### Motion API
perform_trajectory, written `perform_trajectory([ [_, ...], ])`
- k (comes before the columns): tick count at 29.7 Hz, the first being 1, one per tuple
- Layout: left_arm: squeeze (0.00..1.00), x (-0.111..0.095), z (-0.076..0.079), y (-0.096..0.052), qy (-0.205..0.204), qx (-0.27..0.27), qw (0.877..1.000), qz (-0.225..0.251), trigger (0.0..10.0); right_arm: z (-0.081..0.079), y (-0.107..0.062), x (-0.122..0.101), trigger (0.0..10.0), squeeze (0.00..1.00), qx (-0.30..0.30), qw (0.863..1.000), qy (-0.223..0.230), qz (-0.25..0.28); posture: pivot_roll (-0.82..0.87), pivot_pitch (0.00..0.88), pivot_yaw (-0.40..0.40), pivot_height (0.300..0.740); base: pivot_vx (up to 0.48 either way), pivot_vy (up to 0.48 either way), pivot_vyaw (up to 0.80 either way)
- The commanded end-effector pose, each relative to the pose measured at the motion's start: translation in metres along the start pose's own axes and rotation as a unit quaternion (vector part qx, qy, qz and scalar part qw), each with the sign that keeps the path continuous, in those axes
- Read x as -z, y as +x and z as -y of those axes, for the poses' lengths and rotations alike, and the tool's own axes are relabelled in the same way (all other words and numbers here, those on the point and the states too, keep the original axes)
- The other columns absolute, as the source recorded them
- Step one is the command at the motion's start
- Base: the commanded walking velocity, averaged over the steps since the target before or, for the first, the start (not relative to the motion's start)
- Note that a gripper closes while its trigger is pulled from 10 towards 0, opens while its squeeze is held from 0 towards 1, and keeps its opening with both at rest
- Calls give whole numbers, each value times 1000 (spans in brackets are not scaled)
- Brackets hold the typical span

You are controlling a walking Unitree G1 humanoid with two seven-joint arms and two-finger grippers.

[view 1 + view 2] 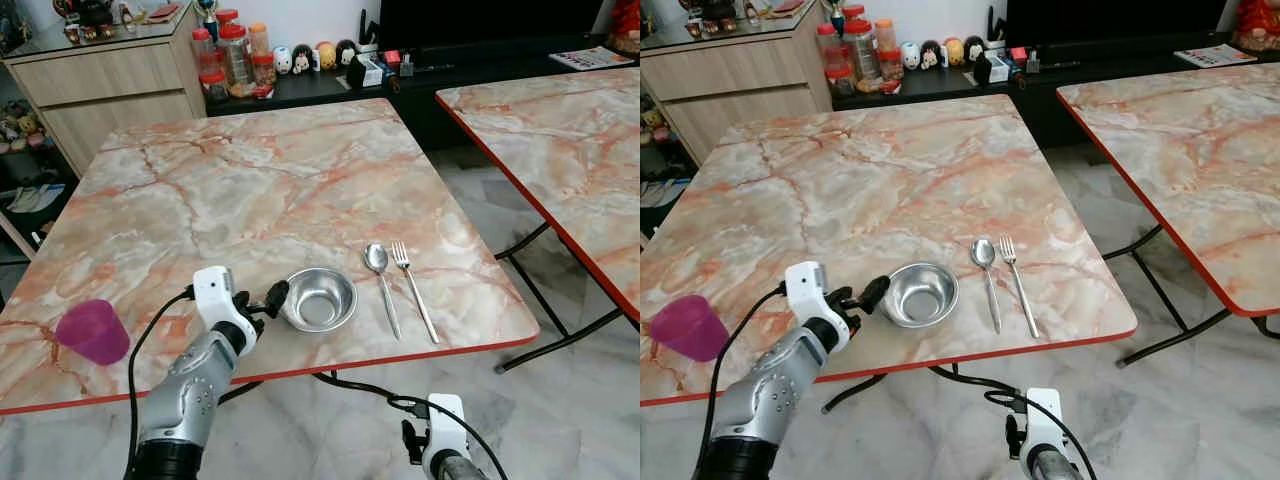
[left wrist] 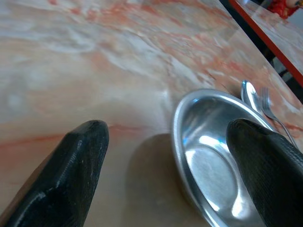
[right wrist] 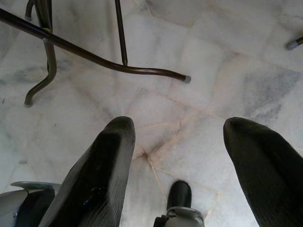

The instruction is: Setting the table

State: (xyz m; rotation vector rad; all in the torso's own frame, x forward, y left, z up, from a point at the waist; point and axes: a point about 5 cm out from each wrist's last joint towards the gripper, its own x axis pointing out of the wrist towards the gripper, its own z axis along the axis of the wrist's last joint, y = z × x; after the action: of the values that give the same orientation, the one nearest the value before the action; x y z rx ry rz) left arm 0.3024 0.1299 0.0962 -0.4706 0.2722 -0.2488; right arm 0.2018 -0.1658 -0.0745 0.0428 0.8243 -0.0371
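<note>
- Pink plastic cup (image 1: pixel 93 331): it stands near the table's front edge, well out to the left of my left gripper's jaws. I judge that a careless swing of that elbow could knock it off the orange-trimmed edge.
- Left gripper (image 1: pixel 268 300): jaws apart, nothing held. In the left wrist view one finger (image 2: pixel 71 175) sits over bare marble and the other (image 2: pixel 270 165) over the bowl's basin, so the rim lies between them.
- Steel bowl (image 1: pixel 320 299): partly inside the jaw gap, on the marble table (image 1: pixel 250 180), close to its front edge. Risk as I read it: closing on a thin, slick rim could tip or skate the bowl, either off the edge or into the cutlery.
- Spoon (image 1: pixel 381 280) and fork (image 1: pixel 413 287): they lie side by side just beyond the bowl, on the far side from the jaws. A shoved bowl would scatter them.
- Right gripper (image 3: pixel 175 161): jaws apart and empty, hanging below the table over the marble floor (image 3: pixel 213 42). Raising it blind risks striking the table's metal legs (image 3: pixel 118 66).
</note>
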Motion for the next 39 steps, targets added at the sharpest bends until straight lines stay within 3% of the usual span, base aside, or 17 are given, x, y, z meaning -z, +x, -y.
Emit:
perform_trajectory([
  [1, 0, 1, 0, 1, 7, 2, 1000, -7, 10000, -1, 0, 1, 10000, 0, -1, 1000, -1, -4, 80, 10, 61, 723, 0, 0, 0],
  [10, 0, 9, 6, 1, 16, 26, 999, -28, 10000, -1, 0, 2, 10000, 0, -1, 1000, 0, -5, 79, 14, 62, 723, 0, 0, 0],
  [38, 0, 7, 14, 5, 40, 40, 998, -39, 10000, -1, -1, 5, 10000, 0, -1, 1000, 1, -7, 69, 0, 74, 723, 0, 0, 0],
  [39, 0, 6, 14, 6, 40, 40, 998, -39, 2510, -2, -1, 4, 10000, 0, -1, 1000, 0, -7, 68, 0, 75, 723, 0, 0, 0],
])
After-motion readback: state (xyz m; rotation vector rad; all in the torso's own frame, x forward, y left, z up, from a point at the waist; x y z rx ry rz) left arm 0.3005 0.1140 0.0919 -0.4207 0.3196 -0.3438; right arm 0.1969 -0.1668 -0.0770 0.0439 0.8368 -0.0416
